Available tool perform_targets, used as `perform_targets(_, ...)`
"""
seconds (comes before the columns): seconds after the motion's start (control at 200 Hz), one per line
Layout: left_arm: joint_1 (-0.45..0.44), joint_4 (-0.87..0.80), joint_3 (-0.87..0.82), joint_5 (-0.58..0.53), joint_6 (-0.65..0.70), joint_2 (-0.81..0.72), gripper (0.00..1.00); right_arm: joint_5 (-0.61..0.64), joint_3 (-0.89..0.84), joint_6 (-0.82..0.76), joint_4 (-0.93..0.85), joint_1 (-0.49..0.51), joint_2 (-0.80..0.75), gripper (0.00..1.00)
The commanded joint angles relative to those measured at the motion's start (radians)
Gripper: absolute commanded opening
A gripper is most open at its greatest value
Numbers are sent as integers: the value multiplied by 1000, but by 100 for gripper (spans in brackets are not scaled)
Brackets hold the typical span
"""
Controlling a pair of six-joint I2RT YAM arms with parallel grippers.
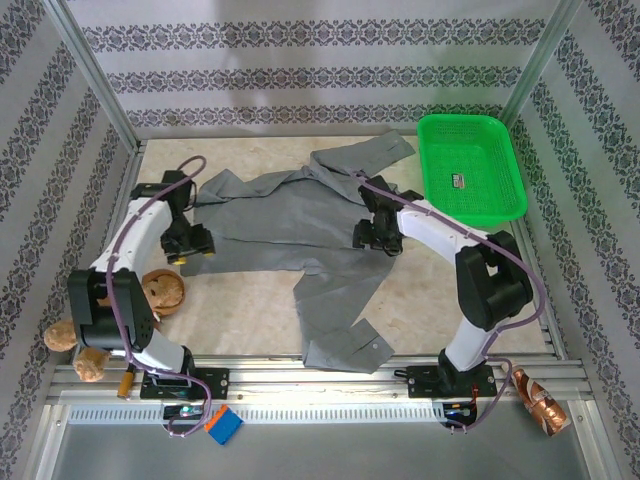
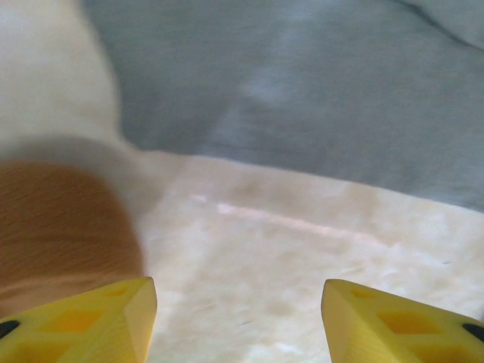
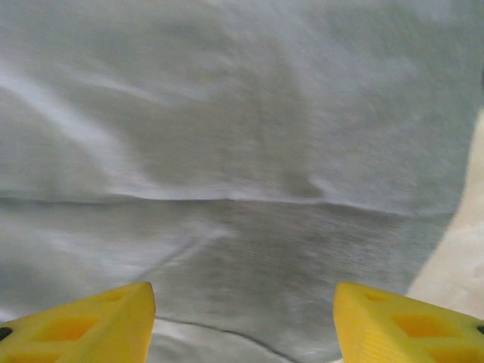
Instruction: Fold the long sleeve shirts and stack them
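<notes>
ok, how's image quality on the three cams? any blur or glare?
Top external: sharp and evenly lit, the shirt reads clearly; bright glare on the front rail. Left wrist: soft all over, the toy is a brown smear, and a pale glare streak crosses the table. Right wrist: cloth folds blurred, low contrast.

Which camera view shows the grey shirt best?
The top external view: it shows the whole grey shirt, spread out, with its full outline. The left wrist view catches a blurred edge; the right wrist view, a close creased patch.
</notes>
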Motion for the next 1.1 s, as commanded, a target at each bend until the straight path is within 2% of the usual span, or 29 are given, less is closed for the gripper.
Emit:
perform_targets(0.0,-67,169,-10,92,-102,60,60,42,-44,13,49,4,37,63)
perform_targets(0.245,-129,326,-81,114,-206,190,59,147,-80,159,59,-49,114,61)
perform_targets(0.325,-146,352,-107,111,-214,223,59,139,-80,168,81,-64,118,60)
perform_targets(0.515,-209,383,-142,123,-234,270,59,209,-18,183,-2,-77,123,60)
perform_targets(0.64,-239,403,-174,142,-252,269,60,216,-61,158,-14,-142,76,60)
perform_targets(0.809,-248,390,-209,189,-281,147,63,226,-131,107,-9,-202,-10,61)
perform_targets(0.899,-244,306,-206,151,-291,29,67,216,-152,83,5,-203,-67,63)
perform_targets(0.984,-201,224,-213,132,-292,-83,71,205,-158,59,-2,-201,-124,65)
perform_targets(1.094,-102,141,-255,135,-271,-198,72,150,-178,8,6,-200,-206,68)
